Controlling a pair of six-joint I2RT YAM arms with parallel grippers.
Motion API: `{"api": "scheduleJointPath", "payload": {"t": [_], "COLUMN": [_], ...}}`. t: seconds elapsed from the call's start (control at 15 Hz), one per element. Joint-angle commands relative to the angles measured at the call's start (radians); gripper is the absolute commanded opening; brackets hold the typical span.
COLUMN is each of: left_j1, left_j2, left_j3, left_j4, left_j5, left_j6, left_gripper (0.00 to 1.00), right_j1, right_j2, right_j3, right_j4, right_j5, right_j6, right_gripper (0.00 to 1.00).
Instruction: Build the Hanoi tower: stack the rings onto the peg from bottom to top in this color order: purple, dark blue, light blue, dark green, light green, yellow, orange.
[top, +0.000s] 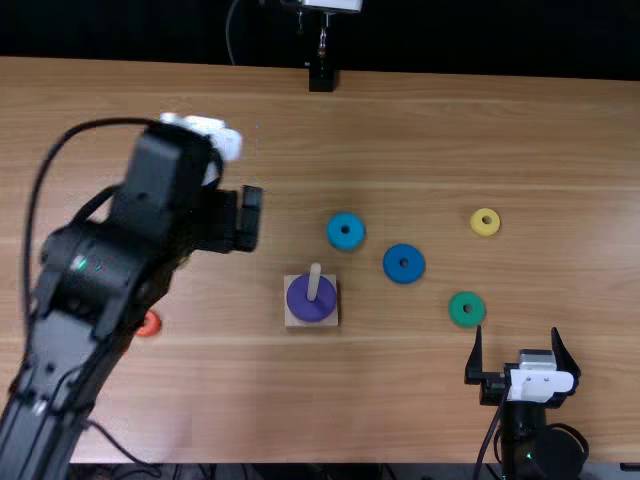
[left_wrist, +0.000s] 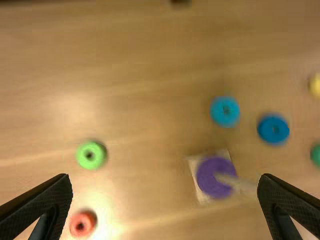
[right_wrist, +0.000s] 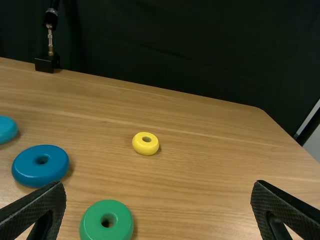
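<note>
purple ring (top: 307, 304) sits on peg (top: 314, 282), serving as base | dark blue ring (top: 404, 263) lies on table (top: 400, 380), likely next | left gripper (left_wrist: 164, 179) spread wide, presumably for fetching it | right gripper (top: 517, 332) spread, empty

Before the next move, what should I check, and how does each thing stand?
1. Purple ring at the bottom of the peg: ok.
2. Dark blue ring, next in order, loose on the table: ok.
3. Left gripper open and empty: ok.
4. Right gripper open and empty: ok.
5. Either gripper around the dark blue ring: not ok.
6. Dark blue ring within each arm's reach: cannot tell.
</note>
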Motion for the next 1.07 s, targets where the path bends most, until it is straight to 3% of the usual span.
{"api": "scheduleJointPath", "payload": {"t": [0.0,0.2,0.33,0.67,1.0], "left_j1": [0.035,0.114,0.145,0.242,0.263], "left_j2": [-0.099,-0.371,-0.539,-1.036,-1.306], "left_j3": [-0.196,-0.687,-0.953,-1.483,-1.67], "left_j4": [0.108,0.555,0.717,0.887,0.923], "left_j5": [-0.002,-0.019,-0.02,-0.008,0.0], "left_j6": [-0.012,-0.01,-0.01,0.003,0.003], "left_gripper": [1.0,1.0,1.0,1.0,1.0], "right_j1": [-0.01,-0.01,-0.01,-0.01,-0.01], "right_j2": [-0.012,-0.012,-0.012,-0.012,-0.012], "right_j3": [-0.016,-0.018,-0.016,-0.018,-0.018], "right_j4": [-0.009,-0.009,-0.009,-0.009,-0.009], "right_j5": [0.011,0.011,0.011,0.011,0.011], "right_j6": [-0.002,-0.001,-0.001,-0.002,-0.002], "right_gripper": [1.0,1.0,1.0,1.0,1.0]}}
